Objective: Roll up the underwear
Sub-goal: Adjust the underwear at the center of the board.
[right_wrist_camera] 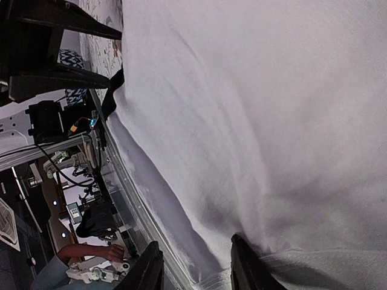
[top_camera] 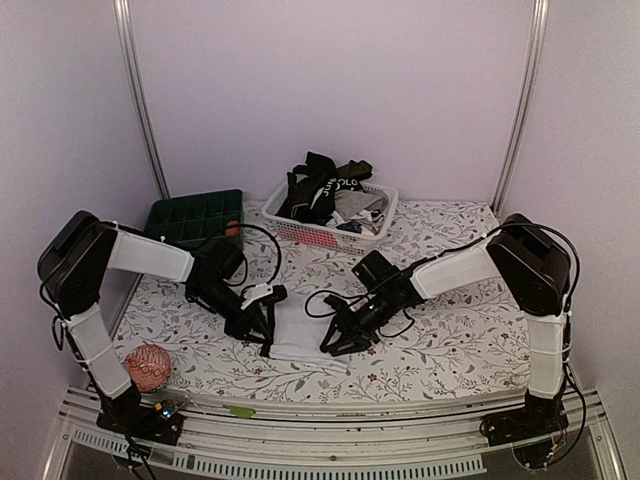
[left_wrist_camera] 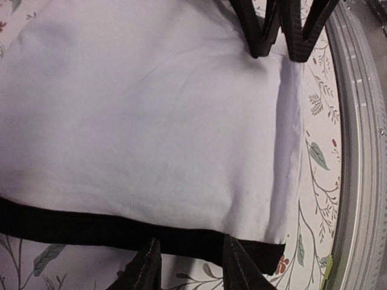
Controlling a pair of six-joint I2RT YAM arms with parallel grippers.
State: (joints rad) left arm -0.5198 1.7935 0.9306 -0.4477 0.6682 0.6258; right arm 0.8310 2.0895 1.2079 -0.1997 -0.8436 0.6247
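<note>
At the near middle of the desk, white underwear lies spread flat, its black waistband toward the left arm. The left fingers stand parted over the waistband's near end, released. The right fingers stand parted at the opposite hem, likewise released. Farther back, a white lattice basket holds clothes, heaped. A green compartment box sits left of it. A red patterned ball lies at the near left corner.
</note>
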